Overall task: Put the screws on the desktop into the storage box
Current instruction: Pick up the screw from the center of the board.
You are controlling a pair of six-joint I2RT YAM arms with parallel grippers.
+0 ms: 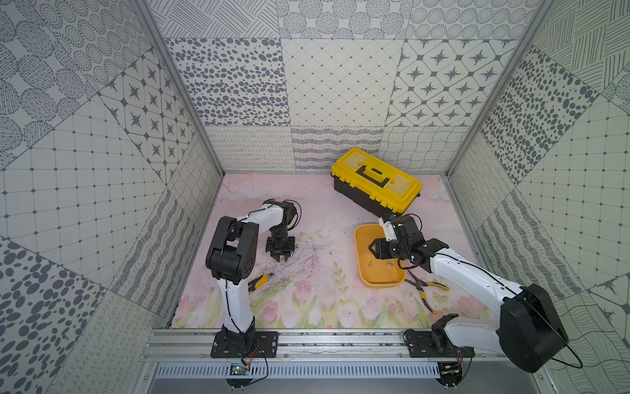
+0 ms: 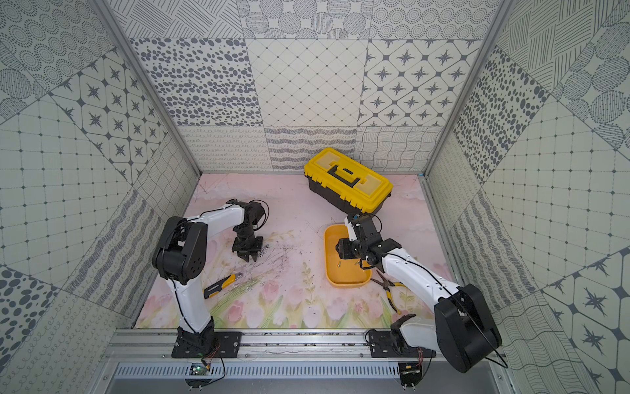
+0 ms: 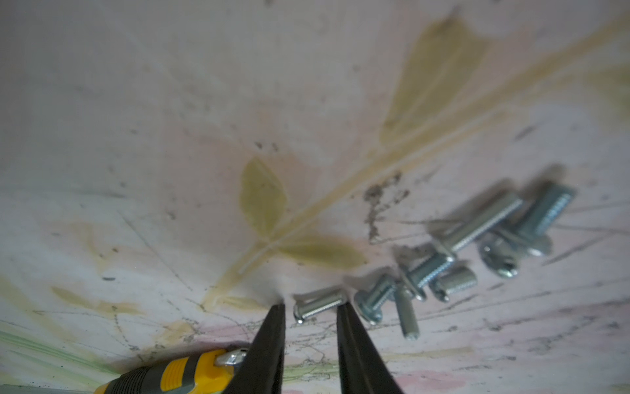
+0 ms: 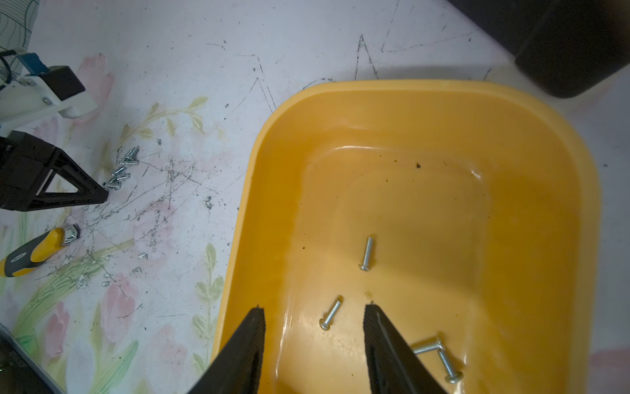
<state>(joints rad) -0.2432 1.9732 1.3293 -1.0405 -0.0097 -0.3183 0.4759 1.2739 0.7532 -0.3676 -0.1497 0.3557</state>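
Bright, even diffuse light; soft shadows. Both top views sharp, edges stretched. Left wrist view: screws (image 3: 477, 227) blurred. Storage box (image 4: 426, 204), 3 o'clock on surface (image 1: 324, 211), shows mild glare.

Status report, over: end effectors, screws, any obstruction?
Left end effector open, straddling a screw. Right end effector open, over storage box. Four screws inside. No obstruction.

On the worktop (image 1: 324, 211) the storage box (image 1: 357, 254) holds four screws (image 4: 366, 254), with the toolbox (image 1: 375, 180) behind it, pliers (image 1: 422, 288) at its right, and more screws (image 3: 429, 269) clustered well left.
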